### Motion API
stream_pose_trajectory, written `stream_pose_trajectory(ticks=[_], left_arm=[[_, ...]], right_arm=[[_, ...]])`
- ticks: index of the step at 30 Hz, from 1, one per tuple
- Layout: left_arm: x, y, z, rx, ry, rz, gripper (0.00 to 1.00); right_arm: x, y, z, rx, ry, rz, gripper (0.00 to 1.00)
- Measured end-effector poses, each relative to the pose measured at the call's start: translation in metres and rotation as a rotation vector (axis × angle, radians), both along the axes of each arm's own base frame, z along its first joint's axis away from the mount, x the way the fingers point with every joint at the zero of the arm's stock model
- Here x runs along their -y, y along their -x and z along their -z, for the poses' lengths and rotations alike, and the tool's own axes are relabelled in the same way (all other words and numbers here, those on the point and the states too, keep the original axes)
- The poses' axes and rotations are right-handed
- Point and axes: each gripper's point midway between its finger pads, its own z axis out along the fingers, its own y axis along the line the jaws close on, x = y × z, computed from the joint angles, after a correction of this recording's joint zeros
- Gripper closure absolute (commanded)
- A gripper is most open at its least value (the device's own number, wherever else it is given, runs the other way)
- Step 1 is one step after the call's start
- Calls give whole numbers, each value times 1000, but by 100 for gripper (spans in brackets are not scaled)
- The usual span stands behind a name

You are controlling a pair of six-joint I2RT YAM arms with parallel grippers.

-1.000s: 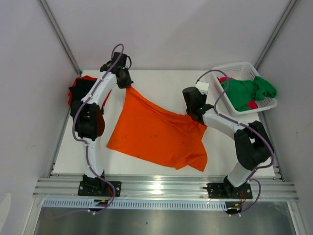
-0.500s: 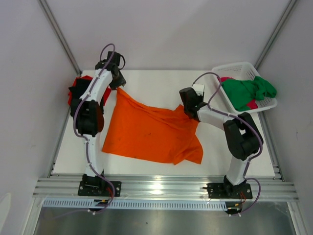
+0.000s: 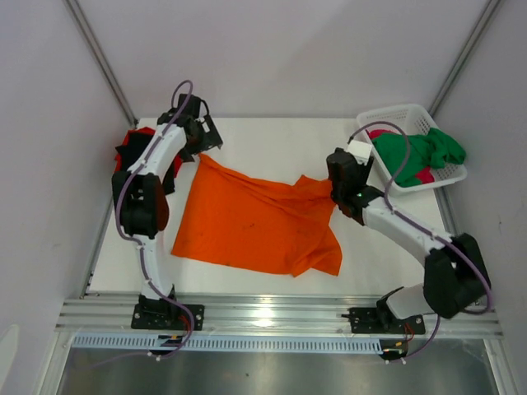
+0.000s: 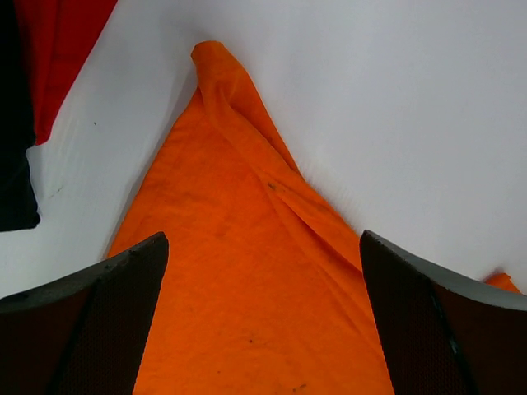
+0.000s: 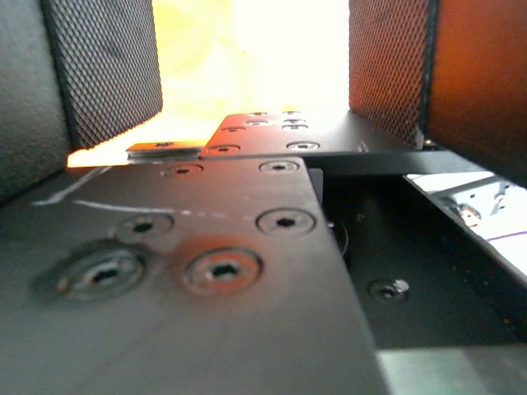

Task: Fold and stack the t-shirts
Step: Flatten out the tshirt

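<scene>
The orange t-shirt [image 3: 255, 222] lies spread and wrinkled across the middle of the white table [image 3: 272, 136]. My left gripper [image 3: 200, 146] hovers over its far-left corner, wide open; in the left wrist view [image 4: 263, 239] the orange cloth [image 4: 247, 271] lies loose under the parted fingers [image 4: 90, 321]. My right gripper [image 3: 333, 188] is at the shirt's far-right corner, and its pads [image 5: 103, 66] stand apart with bright orange cloth [image 5: 247, 58] glowing beyond them. Red [image 3: 142, 134] and black [image 3: 128, 154] t-shirts lie bunched at the table's left edge.
A white lattice basket [image 3: 395, 111] stands at the back right, holding a green t-shirt [image 3: 420, 152] and a pink one [image 3: 424, 175]. Grey walls close in on both sides. An aluminium rail [image 3: 272, 313] runs along the near edge.
Both grippers have opened and let go of the orange t-shirt's far corners. The shirt lies mostly on the table. The right arm has swung back to the right.
</scene>
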Motion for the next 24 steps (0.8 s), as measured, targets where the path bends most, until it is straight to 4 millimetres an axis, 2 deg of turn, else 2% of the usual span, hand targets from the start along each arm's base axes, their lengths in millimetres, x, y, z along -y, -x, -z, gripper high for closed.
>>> stream_pose_trajectory(ticks=[2,5,9,11,14,18,21,24], left_arm=[[2,8,-9,18,14,11,1],[6,9,-30,69,28,23,1],[10,9,-51,106,24,45,0],[13,9,-57,112,20,55,0],[18,12,-60,110,18,70,1],[22,19,-56,79,16,81,0],[22,25,-54,63,9,92,0],[23,34,-53,44,-1,110,0]], right_arm=[[6,9,-29,64,-28,11,40],[11,30,-60,121,-59,26,40],[8,60,-79,100,-123,60,40],[4,70,-79,53,-170,89,39],[-4,88,-61,-23,-214,97,39],[-23,123,0,-191,-263,48,39],[-20,148,43,-313,-276,64,40],[-19,170,69,-394,-315,85,40]])
